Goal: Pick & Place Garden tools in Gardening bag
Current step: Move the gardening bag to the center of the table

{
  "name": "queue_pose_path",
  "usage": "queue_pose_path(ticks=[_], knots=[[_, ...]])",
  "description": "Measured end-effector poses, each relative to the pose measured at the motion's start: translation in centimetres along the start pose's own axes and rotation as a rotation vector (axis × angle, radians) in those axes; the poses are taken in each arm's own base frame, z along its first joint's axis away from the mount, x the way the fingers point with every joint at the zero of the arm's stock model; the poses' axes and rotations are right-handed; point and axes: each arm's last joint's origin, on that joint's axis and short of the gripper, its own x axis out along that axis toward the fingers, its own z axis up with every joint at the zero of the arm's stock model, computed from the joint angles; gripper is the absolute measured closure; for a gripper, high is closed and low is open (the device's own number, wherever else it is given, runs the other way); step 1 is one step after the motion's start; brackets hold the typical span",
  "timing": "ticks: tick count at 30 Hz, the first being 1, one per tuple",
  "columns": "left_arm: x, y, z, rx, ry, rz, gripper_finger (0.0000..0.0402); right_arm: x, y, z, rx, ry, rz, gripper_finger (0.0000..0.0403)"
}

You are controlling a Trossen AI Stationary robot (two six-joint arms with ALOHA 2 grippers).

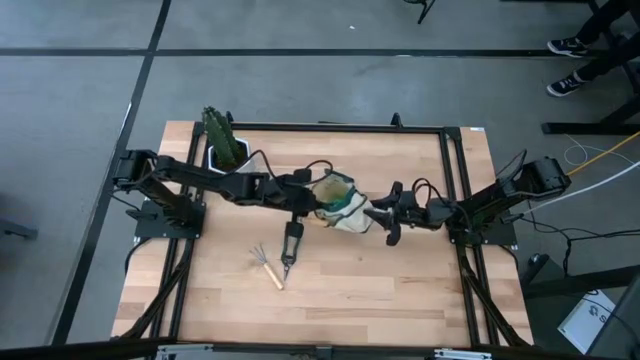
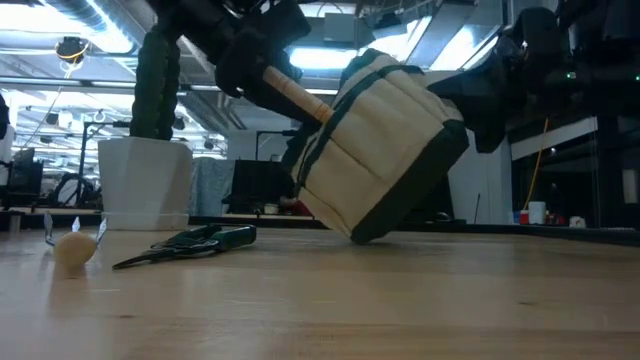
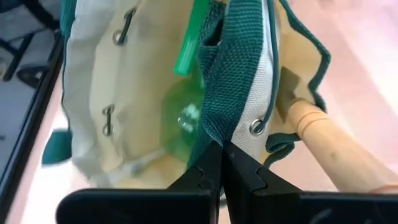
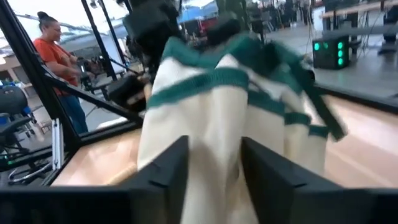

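Because the gardening bag (image 1: pixel 340 203) was soft cloth that sagged and tipped on one corner at mid-table, it looked best taken by its stiffer green rim, where the left gripper (image 3: pixel 221 163) was pinched shut on the trim. With a spray bottle (image 3: pixel 183 118) inside and a wooden handle (image 2: pixel 295 98) poking out, it seemed light but floppy. Reaching in from the right, the right gripper (image 4: pixel 214 163) stood open astride the bag's side; shears (image 1: pixel 291 243) and a rake (image 1: pixel 268 268) lay nearer on the table.
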Motion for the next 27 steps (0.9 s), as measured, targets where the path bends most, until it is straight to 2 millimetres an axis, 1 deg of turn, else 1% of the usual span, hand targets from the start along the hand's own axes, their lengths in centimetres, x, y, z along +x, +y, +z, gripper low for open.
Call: queue_pose_path(ticks=[3,5,9,12,17,23,27], knots=[[-0.4,0.3,0.5,0.024,0.059,0.016,0.04,0.0,-0.1,-0.4,0.015,0.041,-0.013,0.0197],[-0.6,0.4,0.8,0.041,0.085,0.025,0.04,0.0,-0.2,-0.7,0.033,0.069,-0.021,0.0172],[-1.1,0.7,1.4,0.106,0.138,0.017,0.04,-0.1,-0.2,-1.1,0.078,0.124,0.005,0.0142],[-1.5,0.9,1.4,0.16,0.201,0.001,0.04,-0.1,-0.2,-1.4,0.105,0.161,0.031,0.0138],[-1.6,1.8,1.0,0.169,0.243,0.001,0.04,-0.1,-0.2,-1.6,0.125,0.191,0.05,0.0148],[-1.4,2.7,1.2,0.152,0.196,0.005,0.04,0.0,-0.1,-1.5,0.126,0.187,0.052,0.016],[-1.3,3.2,1.6,0.136,0.135,0.013,0.0399,1.3,0.9,-0.8,0.075,0.205,0.091,0.0165]])
